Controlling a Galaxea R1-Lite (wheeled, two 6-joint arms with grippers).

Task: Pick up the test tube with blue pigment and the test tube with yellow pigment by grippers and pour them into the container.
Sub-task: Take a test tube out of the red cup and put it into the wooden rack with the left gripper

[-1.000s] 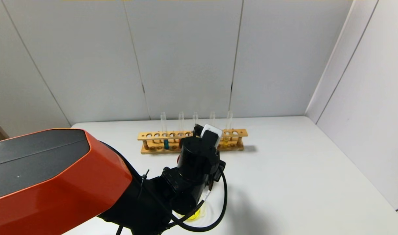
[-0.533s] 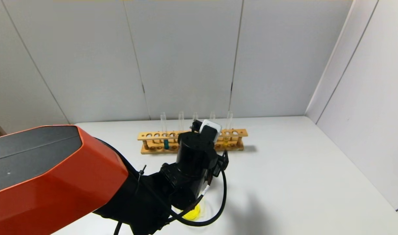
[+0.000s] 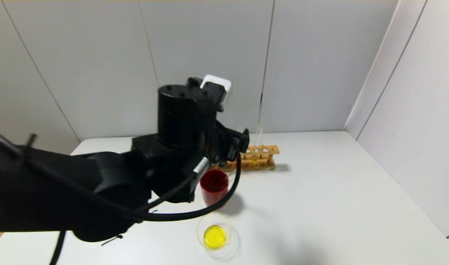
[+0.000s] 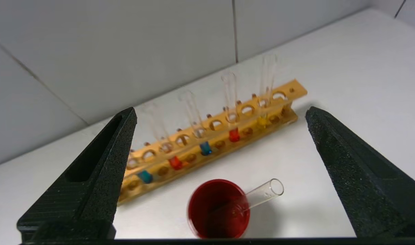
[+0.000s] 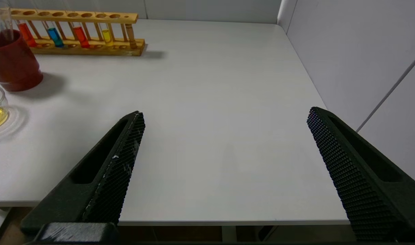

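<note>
Right hand [image 5: 224, 117] spread wide above white table [image 5: 211, 102].

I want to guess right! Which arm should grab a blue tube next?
Probably the left. The left gripper hangs open facing the rack and blue tube; the right gripper sits far off.

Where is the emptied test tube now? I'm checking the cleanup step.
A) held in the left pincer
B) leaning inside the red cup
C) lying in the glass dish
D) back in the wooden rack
B: in the left wrist view the empty tube leans in the red cup, its mouth over the rim; the left pincer is open above it.
</note>
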